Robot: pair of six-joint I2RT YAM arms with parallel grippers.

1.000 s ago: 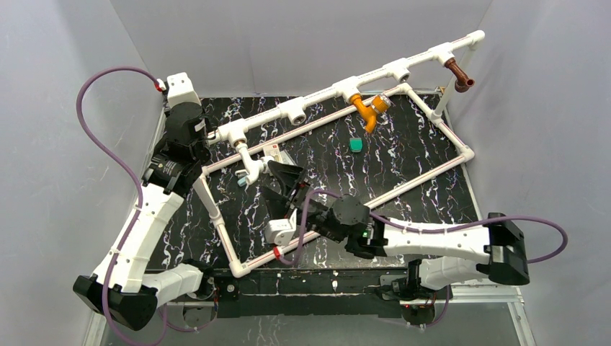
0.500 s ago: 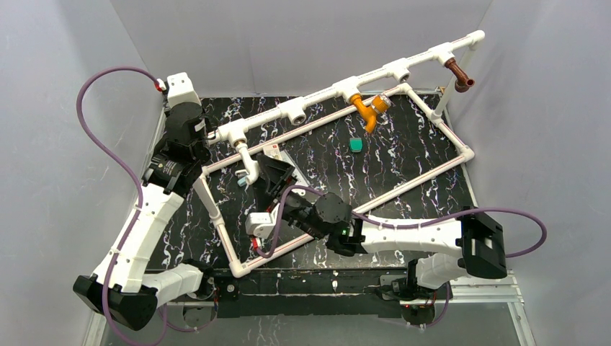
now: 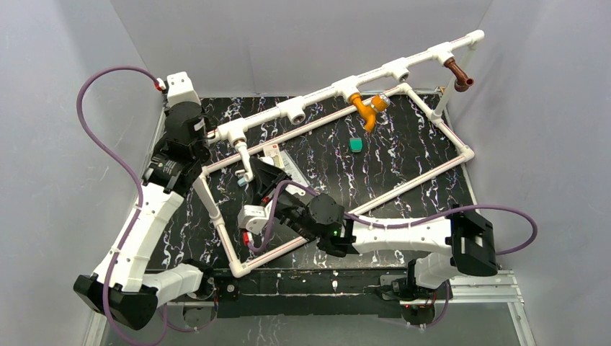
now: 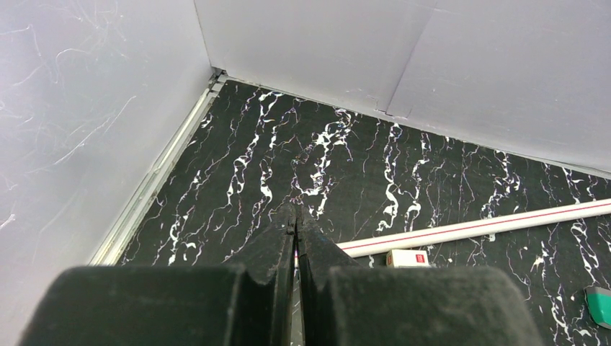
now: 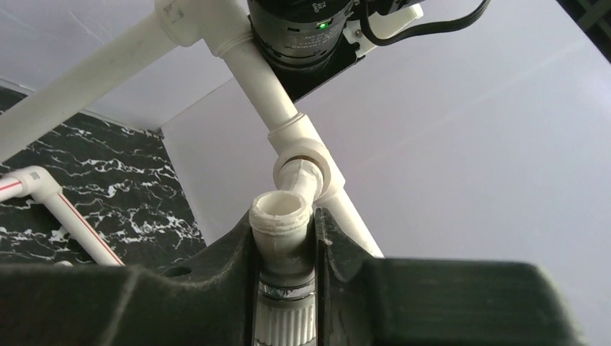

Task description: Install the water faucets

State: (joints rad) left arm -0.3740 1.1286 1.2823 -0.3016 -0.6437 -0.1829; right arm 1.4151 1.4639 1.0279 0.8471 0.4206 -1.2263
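The white faucet point(image 3: 246, 163) hangs from the left T-fitting point(image 3: 235, 132) of the raised white pipe frame point(image 3: 317, 97). My right gripper point(image 3: 254, 176) is shut on it. In the right wrist view the white faucet point(image 5: 282, 216) stands between both fingers of the right gripper point(image 5: 284, 216), its open threaded end pointing up. Farther along the pipe sit the orange faucet point(image 3: 367, 108) and the reddish-brown faucet point(image 3: 458, 74). My left gripper point(image 4: 294, 216) is shut and holds nothing, above the table's back-left corner.
A small teal piece point(image 3: 355, 145) lies on the black marbled table point(image 3: 403, 158) inside the frame's lower rectangle. A small white box with a red label point(image 4: 408, 258) lies beside the lower pipe point(image 4: 490, 225). Grey walls stand close on three sides.
My right arm has slid left and forward to the white faucet, and its jaws have closed from wide open onto it. The left arm has not moved.
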